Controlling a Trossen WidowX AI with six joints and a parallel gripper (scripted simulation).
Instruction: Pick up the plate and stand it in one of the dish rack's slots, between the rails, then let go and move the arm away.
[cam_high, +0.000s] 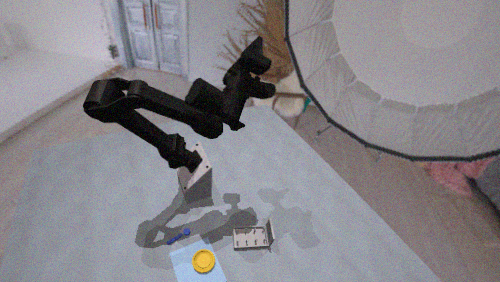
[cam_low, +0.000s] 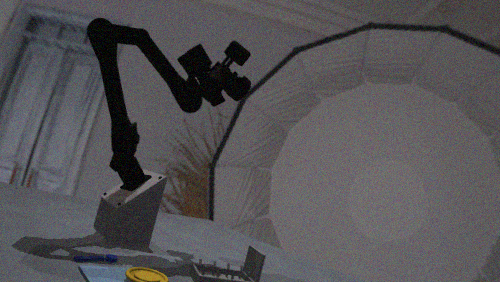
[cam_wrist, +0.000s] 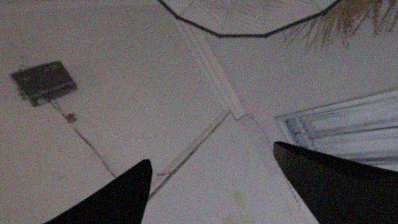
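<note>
Plate lies flat on a blue mat at the counter's near edge, just beside the dish rack. Farther back, high above the base, the pincer hangs wide apart and empty. Nothing is started, I judge; next it must descend to the plate's rim.

Plate looks glossy plastic; dish rack perhaps matt metal.

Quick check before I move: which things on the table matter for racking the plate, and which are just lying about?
For the job: yellow plate, dish rack, open tool raised high, holding nothing.
Just lying about: blue spoon, light blue mat under the plate.
</note>
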